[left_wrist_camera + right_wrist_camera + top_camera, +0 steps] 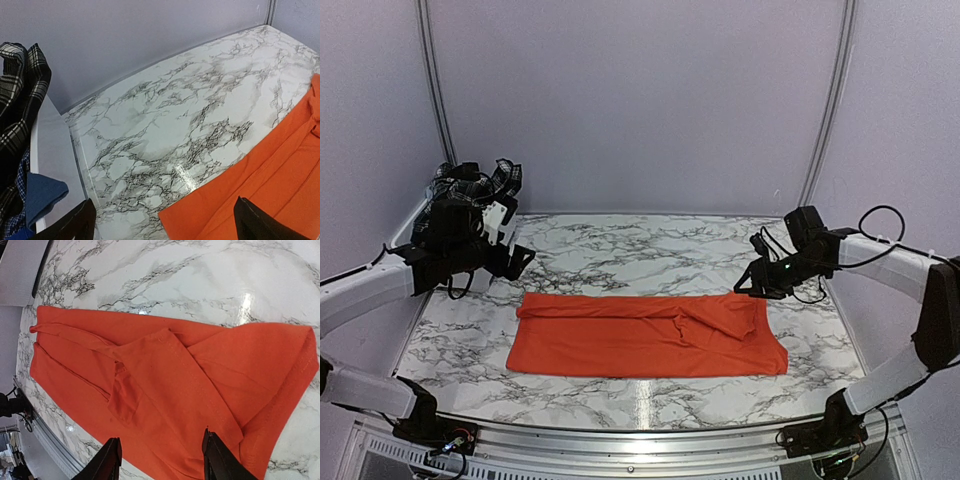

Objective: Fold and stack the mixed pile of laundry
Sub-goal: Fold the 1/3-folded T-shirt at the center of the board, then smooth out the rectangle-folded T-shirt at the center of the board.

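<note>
My orange T-shirt (650, 335) lies folded long in the middle of the table (620, 250). My left claw (165, 210) and right claw (161, 437) are open, holding nothing. The plaid piece (20, 100) sits unfolded at the far-left corner.

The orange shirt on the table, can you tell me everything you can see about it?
The orange shirt is plain, bright and looks like soft knit cloth with stitched hems. It lies flat on the marble table, folded into a long band running left to right, with a sleeve flap folded over near its right end. Only the table touches it as far as I can see: the left hand and right hand hover open by its far corners, holding nothing.
</note>
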{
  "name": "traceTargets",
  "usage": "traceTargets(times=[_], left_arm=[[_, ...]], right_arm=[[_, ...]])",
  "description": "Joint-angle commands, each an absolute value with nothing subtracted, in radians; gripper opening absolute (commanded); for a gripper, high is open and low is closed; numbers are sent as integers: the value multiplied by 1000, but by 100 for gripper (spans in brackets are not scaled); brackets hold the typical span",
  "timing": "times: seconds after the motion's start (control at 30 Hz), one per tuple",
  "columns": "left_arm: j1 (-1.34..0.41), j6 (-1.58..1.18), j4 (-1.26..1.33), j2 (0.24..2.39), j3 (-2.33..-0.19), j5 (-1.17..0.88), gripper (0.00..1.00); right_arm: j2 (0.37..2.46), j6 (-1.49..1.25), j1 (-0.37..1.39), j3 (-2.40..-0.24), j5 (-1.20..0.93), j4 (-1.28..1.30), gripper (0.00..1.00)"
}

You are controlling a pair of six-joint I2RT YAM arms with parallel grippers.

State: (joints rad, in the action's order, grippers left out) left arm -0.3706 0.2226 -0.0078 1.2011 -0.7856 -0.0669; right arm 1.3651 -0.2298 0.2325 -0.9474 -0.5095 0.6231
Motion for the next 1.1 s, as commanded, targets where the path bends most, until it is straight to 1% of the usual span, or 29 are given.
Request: traceTargets(times=[0.0, 0.13, 0.27, 0.4, 0.57, 0.77, 0.93, 0.97, 1.03, 1.07], left_arm=[[-367, 139, 12, 1166, -854, -105, 99], [-367, 46, 59, 1126, -849, -25, 99], [-367, 8, 12, 1142, -877, 57, 99], [-367, 40, -107, 1218, -934, 15, 99], [-367, 41, -122, 1244, -933, -19, 99], [-367, 60, -120, 1253, -923, -5, 99], [-367, 77, -120, 1258, -922, -5, 99], [-367, 80, -120, 1259, -922, -5, 99], [-367, 83, -120, 1262, -920, -8, 99], [-367, 82, -119, 1264, -921, -13, 99]], right_arm=[[1503, -180, 273, -1062, -539, 570, 51], [1639, -151, 309, -1150, -526, 582, 51], [1738, -134, 341, -1222, -514, 585, 51], [1811, -125, 349, -1256, -504, 583, 51], [1880, -101, 362, -1280, -509, 586, 51], [1920, -89, 375, -1290, -518, 590, 47], [1934, -80, 376, -1292, -522, 599, 39], [1931, -81, 375, -1292, -510, 600, 41], [1923, -81, 376, -1299, -467, 613, 49], [1919, -78, 376, -1305, -455, 617, 51]])
